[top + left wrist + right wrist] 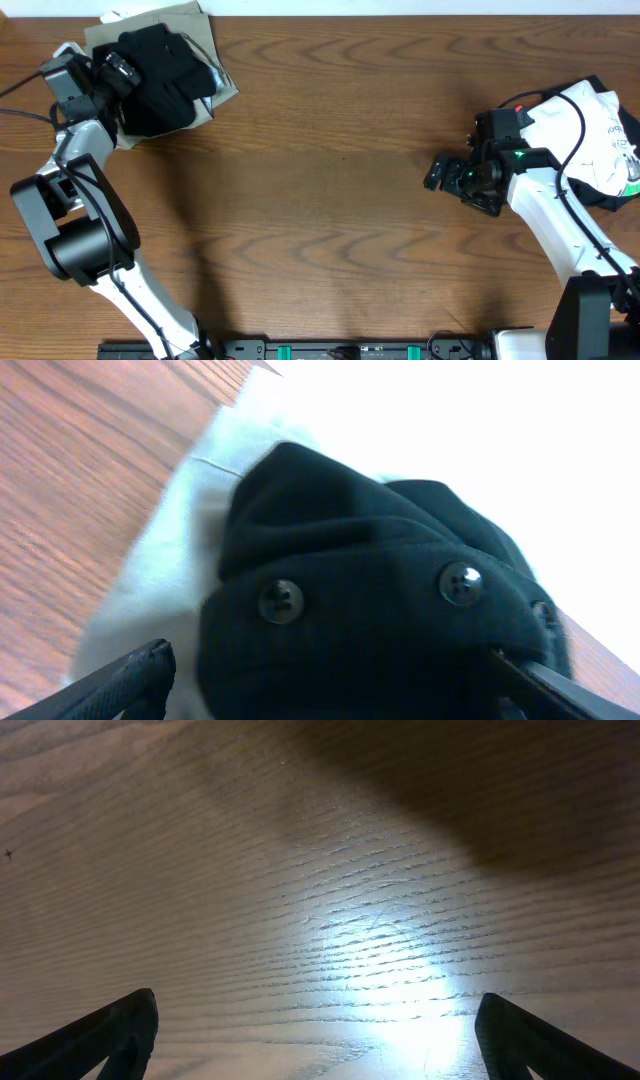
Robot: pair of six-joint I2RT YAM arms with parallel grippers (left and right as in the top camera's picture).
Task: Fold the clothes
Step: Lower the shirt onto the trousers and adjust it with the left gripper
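– At the far-left corner of the bench (330, 200), what's your left pincer (118, 68) doing?
– I see its two dark fingers (125, 680) spread wide, clamping nothing. A crumpled black fabric garment with two round buttons (370, 610) bulks between and just ahead of them. Whether the tips touch it, I can't tell.
– What's under it?
– A folded khaki-olive cloth piece (195, 25), flat on the wood. The black one is heaped on top, and both sit right at the far edge.
– And the right side?
– My right pincer (437, 175) gapes wide too, empty, its fingers framing bare wood grain with a bright patch of glare. Beyond that arm, near the bench's right edge, a rumpled white printed top (600, 130) lies well apart from the left pile.
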